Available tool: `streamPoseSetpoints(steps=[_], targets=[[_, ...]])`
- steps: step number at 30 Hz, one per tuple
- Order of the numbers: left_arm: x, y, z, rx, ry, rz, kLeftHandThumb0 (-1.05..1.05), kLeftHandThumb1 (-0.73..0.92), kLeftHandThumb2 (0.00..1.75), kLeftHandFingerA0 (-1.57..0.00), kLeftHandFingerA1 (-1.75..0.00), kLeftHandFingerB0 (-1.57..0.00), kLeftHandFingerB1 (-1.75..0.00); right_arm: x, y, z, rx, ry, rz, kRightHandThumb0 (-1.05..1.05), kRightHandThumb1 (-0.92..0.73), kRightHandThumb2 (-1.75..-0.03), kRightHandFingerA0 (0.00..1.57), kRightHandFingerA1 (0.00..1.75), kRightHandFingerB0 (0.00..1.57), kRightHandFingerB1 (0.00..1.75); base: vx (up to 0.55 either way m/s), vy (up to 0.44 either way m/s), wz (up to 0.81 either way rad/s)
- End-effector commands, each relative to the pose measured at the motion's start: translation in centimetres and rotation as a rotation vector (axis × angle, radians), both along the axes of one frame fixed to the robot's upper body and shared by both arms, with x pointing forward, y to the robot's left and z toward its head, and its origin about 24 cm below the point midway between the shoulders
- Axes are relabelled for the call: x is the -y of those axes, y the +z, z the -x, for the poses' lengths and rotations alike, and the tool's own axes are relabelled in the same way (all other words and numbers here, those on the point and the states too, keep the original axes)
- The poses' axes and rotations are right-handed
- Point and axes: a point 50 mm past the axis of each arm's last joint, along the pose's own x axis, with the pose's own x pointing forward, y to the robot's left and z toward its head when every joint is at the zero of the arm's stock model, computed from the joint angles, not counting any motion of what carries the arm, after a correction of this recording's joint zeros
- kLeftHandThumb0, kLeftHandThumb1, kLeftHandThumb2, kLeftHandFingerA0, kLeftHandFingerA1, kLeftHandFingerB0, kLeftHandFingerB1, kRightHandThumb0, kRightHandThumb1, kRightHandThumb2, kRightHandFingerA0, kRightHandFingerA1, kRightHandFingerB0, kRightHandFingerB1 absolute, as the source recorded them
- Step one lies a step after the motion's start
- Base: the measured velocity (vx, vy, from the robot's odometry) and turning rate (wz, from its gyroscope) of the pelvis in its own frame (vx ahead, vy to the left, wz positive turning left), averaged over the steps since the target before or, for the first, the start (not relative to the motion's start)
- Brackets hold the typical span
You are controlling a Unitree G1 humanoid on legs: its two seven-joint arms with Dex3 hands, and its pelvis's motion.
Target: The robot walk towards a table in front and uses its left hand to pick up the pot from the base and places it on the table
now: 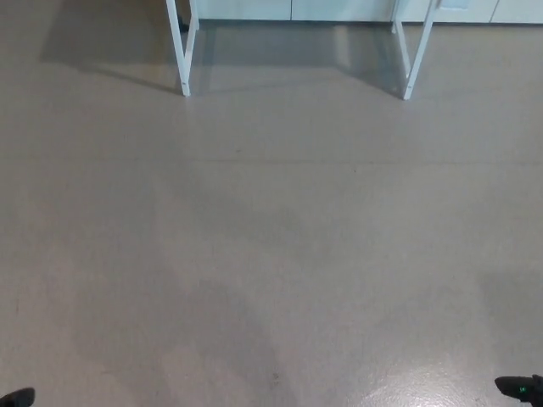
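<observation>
floor [271, 254] is plain greyish beige, table legs [182, 51] white, cabinets [246, 8] pale, right hand [519, 387] black with a green speck.

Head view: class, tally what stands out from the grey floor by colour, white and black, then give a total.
White table supports: 2
Black robot parts, the left robot hand and right robot hand, barely in view at the bottom corners: 2
Total: 4

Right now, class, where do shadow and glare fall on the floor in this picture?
Head view: a soft shadow spreads over the floor around the table legs at the top; a pale glare brightens the bottom right; no motion blur shows.
</observation>
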Motion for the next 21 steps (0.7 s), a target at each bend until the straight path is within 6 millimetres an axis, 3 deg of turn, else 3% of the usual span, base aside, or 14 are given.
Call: streamPoseSetpoints(steps=[1, 5, 12, 21], targets=[[-0.4, 0.3, 0.3, 0.027, 0.005, 0.01, -0.06, 0.44, 0.9, -0.32, -0.56, -0.17, -0.49, 0.5, 0.2, 0.4, 0.019, 0.013, 0.008, -0.3, -0.54, -0.56, 0.6, 0.5, 0.39, 0.42, 0.0, 0.0, 0.0], [-0.3, 0.3, 0.4, 0.03, 0.012, 0.012, -0.05, 0.43, 0.89, -0.33, -0.57, -0.19, -0.5, 0.6, 0.1, 0.5, 0.017, 0.009, 0.011, -0.32, -0.53, -0.56, 0.61, 0.51, 0.4, 0.42, 0.0, 0.0, 0.0], [-0.5, -0.3, 2.3, -0.005, -0.001, 0.016, -0.08, 0.44, 0.9, -0.3, -0.56, -0.18, -0.5, 0.5, -0.5, 2.0, -0.012, 0.016, 0.0, -0.31, -0.53, -0.56, 0.59, 0.52, 0.39, 0.42, 0.0, 0.0, 0.0], [-0.5, -0.5, 2.6, 0.0, 0.017, 0.03, -0.08, 0.43, 0.9, -0.34, -0.58, -0.19, -0.51, 0.5, -0.5, 2.1, -0.011, 0.041, 0.007, -0.31, -0.53, -0.56, 0.6, 0.52, 0.39, 0.43, 0.0, -0.002, 0.0]])
